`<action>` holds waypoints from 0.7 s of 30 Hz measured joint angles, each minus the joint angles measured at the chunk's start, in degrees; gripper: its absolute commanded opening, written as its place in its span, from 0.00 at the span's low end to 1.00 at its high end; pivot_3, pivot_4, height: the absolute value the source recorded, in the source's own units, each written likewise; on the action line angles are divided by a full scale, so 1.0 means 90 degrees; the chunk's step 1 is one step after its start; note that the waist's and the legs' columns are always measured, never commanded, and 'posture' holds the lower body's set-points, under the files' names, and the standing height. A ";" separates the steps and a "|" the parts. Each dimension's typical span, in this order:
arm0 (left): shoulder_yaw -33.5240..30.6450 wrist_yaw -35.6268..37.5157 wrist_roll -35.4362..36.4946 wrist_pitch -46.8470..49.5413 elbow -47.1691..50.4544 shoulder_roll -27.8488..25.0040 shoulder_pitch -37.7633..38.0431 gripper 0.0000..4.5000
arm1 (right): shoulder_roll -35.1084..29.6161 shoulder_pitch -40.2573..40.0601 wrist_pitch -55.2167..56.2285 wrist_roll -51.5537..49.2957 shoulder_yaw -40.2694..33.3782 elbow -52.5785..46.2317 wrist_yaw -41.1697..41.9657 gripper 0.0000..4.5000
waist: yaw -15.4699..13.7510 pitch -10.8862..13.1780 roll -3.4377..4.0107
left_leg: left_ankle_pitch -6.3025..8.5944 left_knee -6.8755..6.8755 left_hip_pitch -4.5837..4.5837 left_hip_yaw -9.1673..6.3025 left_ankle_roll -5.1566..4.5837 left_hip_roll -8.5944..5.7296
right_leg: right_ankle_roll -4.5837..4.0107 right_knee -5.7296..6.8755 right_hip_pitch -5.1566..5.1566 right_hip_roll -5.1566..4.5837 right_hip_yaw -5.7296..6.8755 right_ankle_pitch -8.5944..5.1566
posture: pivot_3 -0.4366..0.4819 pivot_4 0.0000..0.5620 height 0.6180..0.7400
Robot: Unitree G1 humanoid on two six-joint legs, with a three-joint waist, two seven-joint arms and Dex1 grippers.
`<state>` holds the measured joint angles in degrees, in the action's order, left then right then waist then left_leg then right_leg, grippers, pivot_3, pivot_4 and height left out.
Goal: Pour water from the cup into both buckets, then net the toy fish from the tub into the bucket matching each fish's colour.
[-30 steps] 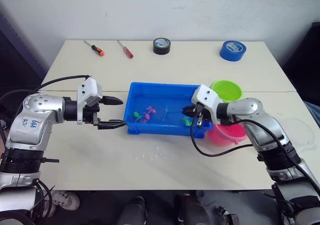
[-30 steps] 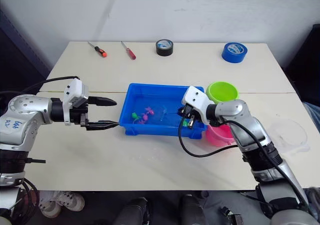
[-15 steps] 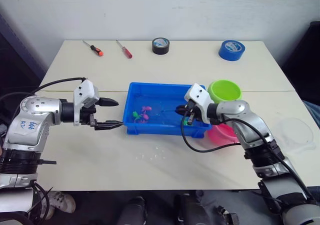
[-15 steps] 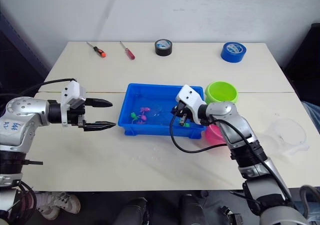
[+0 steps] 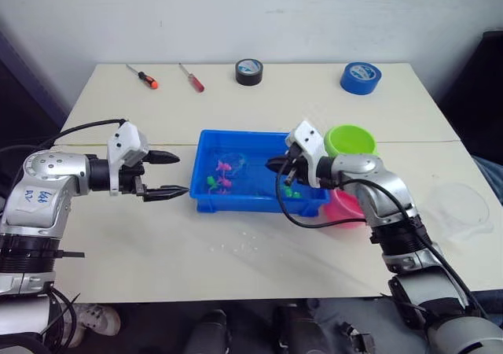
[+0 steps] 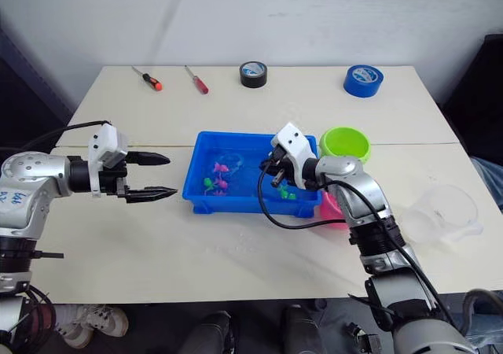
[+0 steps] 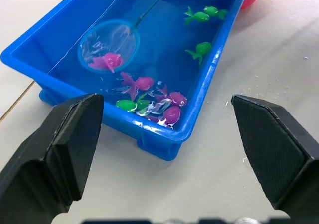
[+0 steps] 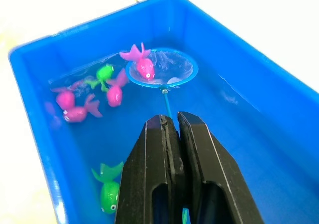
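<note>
The blue tub [image 5: 236, 205] holds water with several pink fish [image 7: 172, 113] and green fish [image 7: 202, 16]. My right gripper [image 8: 172, 118] is over the tub's right part, shut on the thin handle of a small round blue-rimmed net [image 8: 162, 69]. The net is dipped in the water and one pink fish [image 8: 143, 64] lies at its rim. My left gripper [image 5: 181, 173] hangs open just left of the tub, holding nothing. The lime green bucket [image 5: 350, 140] and the pink bucket [image 5: 350, 204] stand at the tub's right end. Further right on the table is the clear cup [image 6: 440, 212].
Two screwdrivers [image 5: 143, 76] [image 5: 192, 78], a black tape roll [image 5: 249, 71] and a blue tape roll [image 5: 361, 77] lie along the table's far edge. Water drops [image 5: 236, 244] dot the table in front of the tub.
The camera has shifted a little. My right gripper has carried the net leftward, further into the tub, up to a pink fish. My left gripper stays open beside the tub.
</note>
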<state>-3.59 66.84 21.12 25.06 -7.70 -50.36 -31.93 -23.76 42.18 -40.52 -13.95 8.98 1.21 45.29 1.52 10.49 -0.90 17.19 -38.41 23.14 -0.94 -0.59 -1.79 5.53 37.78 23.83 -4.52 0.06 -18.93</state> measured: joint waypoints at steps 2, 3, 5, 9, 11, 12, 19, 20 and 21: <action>0.0001 0.0010 0.0084 0.0075 -0.0011 0.0118 -0.0203 0.99 | -0.0199 -0.0284 -0.0229 -0.0150 -0.0180 -0.0508 -0.0013 0.00 | -0.0026 0.0000 0.0000 | 0.0000 0.0001 0.0002 -0.0003 0.0000 -0.0001 | 0.0000 -0.0001 -0.0001 -0.0001 0.0003 0.0000 | 0.48 0.27 0.97; 0.0001 0.0015 0.0116 0.0089 -0.0012 0.0136 -0.0254 0.99 | -0.0243 -0.0340 -0.0273 -0.0178 -0.0225 -0.0624 -0.0016 0.00 | -0.0032 0.0000 -0.0001 | 0.0001 0.0000 0.0002 -0.0002 -0.0001 -0.0002 | 0.0000 -0.0001 -0.0001 -0.0002 0.0002 0.0000 | 0.48 0.27 0.97; 0.0004 0.0028 0.0145 0.0121 -0.0014 0.0231 -0.0386 0.99 | -0.0353 -0.0482 -0.0365 -0.0240 -0.0336 -0.0884 -0.0037 0.00 | -0.0052 0.0000 -0.0001 | 0.0000 0.0001 0.0003 -0.0001 -0.0002 -0.0008 | 0.0000 -0.0001 0.0000 -0.0005 0.0000 0.0000 | 0.48 0.27 0.97; 0.0037 0.0058 0.0197 0.0130 -0.0001 0.0421 -0.0567 0.99 | -0.0598 -0.0794 -0.0530 -0.0376 -0.0587 -0.1440 -0.0085 0.00 | -0.0081 -0.0001 -0.0001 | 0.0001 0.0000 0.0002 0.0000 -0.0003 -0.0008 | 0.0000 -0.0002 -0.0002 -0.0004 -0.0001 0.0000 | 0.48 0.27 0.97; 0.0081 0.0081 0.0214 0.0133 -0.0003 0.0485 -0.0604 0.99 | -0.0691 -0.0895 -0.0614 -0.0436 -0.0727 -0.1666 -0.0118 0.00 | -0.0082 -0.0001 -0.0001 | 0.0001 0.0000 0.0002 0.0004 -0.0003 -0.0008 | 0.0000 -0.0002 0.0000 -0.0003 -0.0005 0.0000 | 0.48 0.27 0.97; 0.0241 0.0180 0.0249 0.0138 0.0019 0.0633 -0.0707 0.99 | -0.0915 -0.1237 -0.0739 -0.0543 -0.1032 -0.2119 -0.0172 0.00 | -0.0111 -0.0001 -0.0002 | 0.0000 0.0006 -0.0001 0.0002 -0.0002 -0.0006 | 0.0000 -0.0001 -0.0001 -0.0002 -0.0003 0.0000 | 0.48 0.27 0.97; 0.0766 0.0586 0.0289 0.0091 -0.0188 0.1341 -0.1360 0.99 | -0.1307 -0.2833 -0.1493 -0.1200 -0.2938 -0.4025 -0.0313 0.00 | -0.0215 -0.0001 -0.0002 | -0.0006 0.0009 0.0000 0.0003 -0.0009 -0.0010 | 0.0001 -0.0008 -0.0009 -0.0002 -0.0004 0.0001 | 0.48 0.27 0.97; 0.0855 0.0682 0.0291 0.0055 -0.0252 0.1526 -0.1494 0.99 | -0.1321 -0.3233 -0.1673 -0.1373 -0.3482 -0.4488 -0.0350 0.00 | -0.0230 -0.0001 -0.0002 | -0.0006 0.0010 0.0000 0.0002 -0.0010 -0.0011 | 0.0002 -0.0009 -0.0011 -0.0001 -0.0003 0.0001 | 0.48 0.27 0.97; 0.0939 0.0738 0.0291 0.0041 -0.0282 0.1599 -0.1547 0.99 | -0.1322 -0.3401 -0.1800 -0.1457 -0.3781 -0.4700 -0.0378 0.00 | -0.0223 -0.0001 -0.0003 | -0.0006 0.0010 -0.0004 0.0003 -0.0010 -0.0011 | 0.0002 -0.0007 -0.0012 -0.0001 -0.0005 0.0001 | 0.48 0.27 0.97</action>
<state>4.86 73.48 23.74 25.43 -10.24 -35.97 -45.85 -35.66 11.57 -56.72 -27.06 -25.05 -41.09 41.89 -0.49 10.47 -0.93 17.14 -38.32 23.10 -0.91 -0.68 -1.89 5.55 37.71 23.72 -4.53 0.02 -18.92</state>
